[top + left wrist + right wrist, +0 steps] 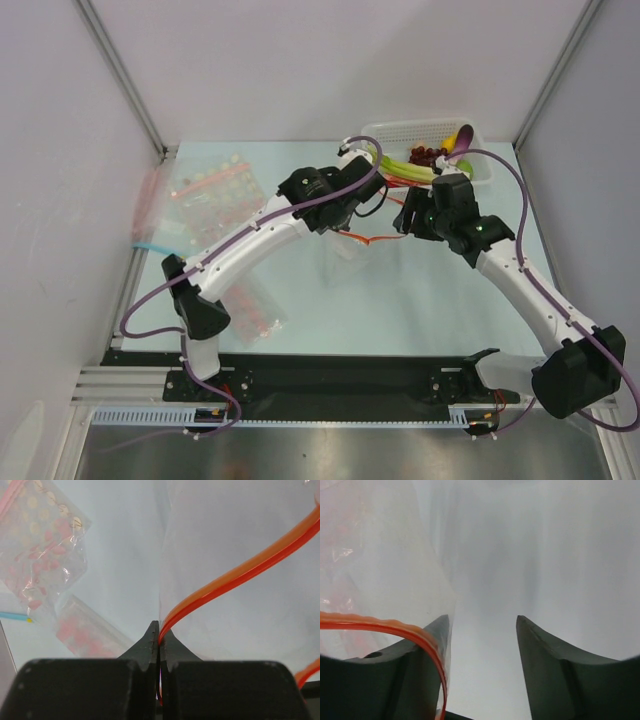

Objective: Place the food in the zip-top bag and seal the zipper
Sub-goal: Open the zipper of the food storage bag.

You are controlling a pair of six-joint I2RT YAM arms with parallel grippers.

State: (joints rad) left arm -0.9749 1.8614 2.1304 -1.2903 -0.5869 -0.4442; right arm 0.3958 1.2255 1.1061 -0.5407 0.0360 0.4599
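The clear zip-top bag [365, 262] hangs between my two grippers at mid-table, its red-orange zipper [366, 238] curving across the top. My left gripper [347, 218] is shut on the zipper; in the left wrist view the strip [240, 572] runs from the closed jaws [159, 631] up to the right. My right gripper [408, 218] is open [482, 621]; the zipper [380, 625] and the bag's film drape over its left finger [437, 630], nothing between the jaws. The scallion [405, 170] and grapes [427, 154] lie in the white basket [400, 130].
A yellow fruit [452, 140] is in the basket too. Clear bags with pink-red dots lie at the left [215, 190] and near the left arm's base [250, 305], also seen in the left wrist view [40, 540]. A bag with a blue strip [150, 245] lies at the left wall.
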